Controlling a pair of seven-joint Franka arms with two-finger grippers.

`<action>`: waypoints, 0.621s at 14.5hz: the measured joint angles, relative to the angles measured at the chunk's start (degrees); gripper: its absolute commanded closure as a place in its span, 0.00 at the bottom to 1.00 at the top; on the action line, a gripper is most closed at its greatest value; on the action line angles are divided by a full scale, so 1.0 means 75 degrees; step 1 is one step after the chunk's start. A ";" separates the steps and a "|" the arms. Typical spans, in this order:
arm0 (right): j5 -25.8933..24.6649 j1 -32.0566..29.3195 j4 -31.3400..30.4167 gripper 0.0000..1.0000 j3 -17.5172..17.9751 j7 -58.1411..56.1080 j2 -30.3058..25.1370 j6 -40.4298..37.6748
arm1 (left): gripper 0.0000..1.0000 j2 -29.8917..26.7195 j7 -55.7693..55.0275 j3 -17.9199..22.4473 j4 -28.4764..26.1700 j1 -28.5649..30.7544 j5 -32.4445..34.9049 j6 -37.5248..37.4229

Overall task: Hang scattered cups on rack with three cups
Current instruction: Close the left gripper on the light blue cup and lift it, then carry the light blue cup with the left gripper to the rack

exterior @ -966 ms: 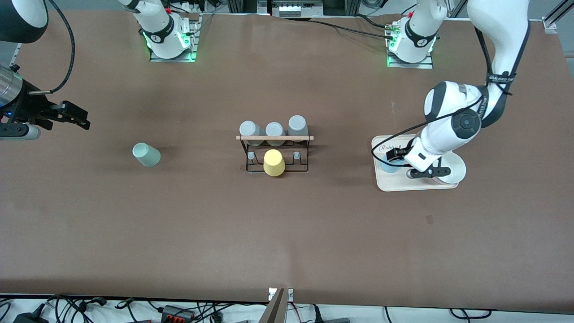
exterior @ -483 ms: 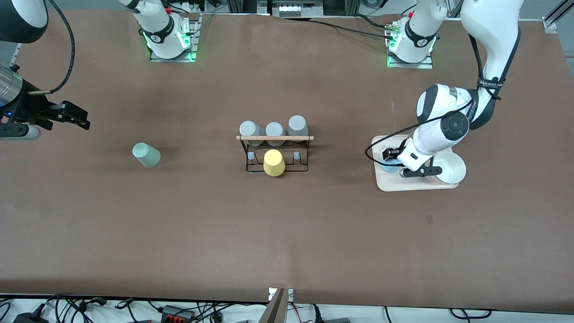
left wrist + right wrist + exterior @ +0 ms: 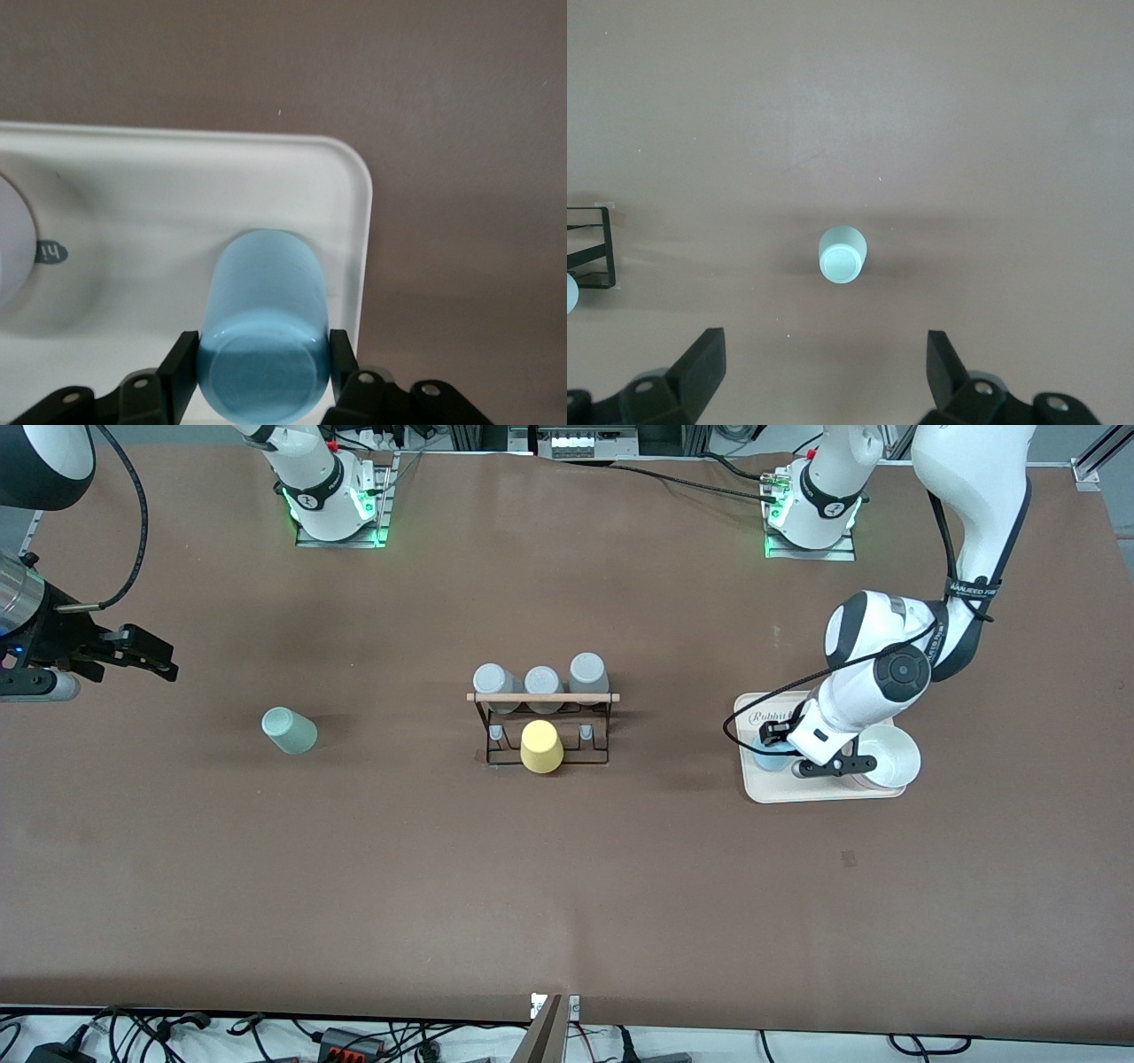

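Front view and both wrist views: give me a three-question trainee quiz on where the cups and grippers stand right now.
1. True or false: the left gripper is shut on the light blue cup, which is on the cream tray.
2. Which is open over bare table? A. left gripper B. right gripper
3. Fill in: the cup on the rack, in its row nearer the front camera, is ____.

Key: 1 true; 2 B; 3 yellow. The mint-green cup stands apart, toward the right arm's end.
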 measured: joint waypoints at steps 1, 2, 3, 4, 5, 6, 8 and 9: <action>0.0000 0.0000 0.0000 0.00 0.0000 0.0000 0.0000 0.0000 | 0.64 -0.0004 -0.0079 0.0000 0.0289 -0.0001 0.0000 -0.0254; 0.0000 0.0000 0.0000 0.00 0.0000 0.0000 0.0000 0.0000 | 0.64 -0.0008 -0.0206 -0.0001 0.0656 -0.0006 0.0000 -0.0624; 0.0000 0.0000 0.0000 0.00 0.0000 0.0000 0.0000 0.0000 | 0.64 -0.0011 -0.0386 -0.0005 0.1058 -0.0019 0.0000 -0.1044; 0.0000 0.0000 0.0001 0.00 0.0000 0.0000 0.0000 0.0000 | 0.64 -0.0010 -0.0631 -0.0013 0.1483 -0.0071 0.0000 -0.1488; 0.0000 0.0000 0.0001 0.00 0.0000 0.0000 0.0000 0.0000 | 0.64 -0.0010 -0.0929 -0.0021 0.1866 -0.0178 -0.0001 -0.1869; 0.0000 0.0000 0.0001 0.00 0.0000 0.0000 0.0000 0.0000 | 0.64 -0.0004 -0.1329 -0.0031 0.2246 -0.0338 -0.0003 -0.2196; 0.0000 0.0000 0.0002 0.00 0.0000 0.0000 0.0000 0.0001 | 0.64 0.0079 -0.2225 -0.0054 0.2963 -0.0759 -0.0006 -0.2702; 0.0000 0.0000 0.0002 0.00 0.0000 0.0000 0.0000 0.0001 | 0.64 0.0178 -0.2707 -0.0064 0.3321 -0.0987 -0.0007 -0.2871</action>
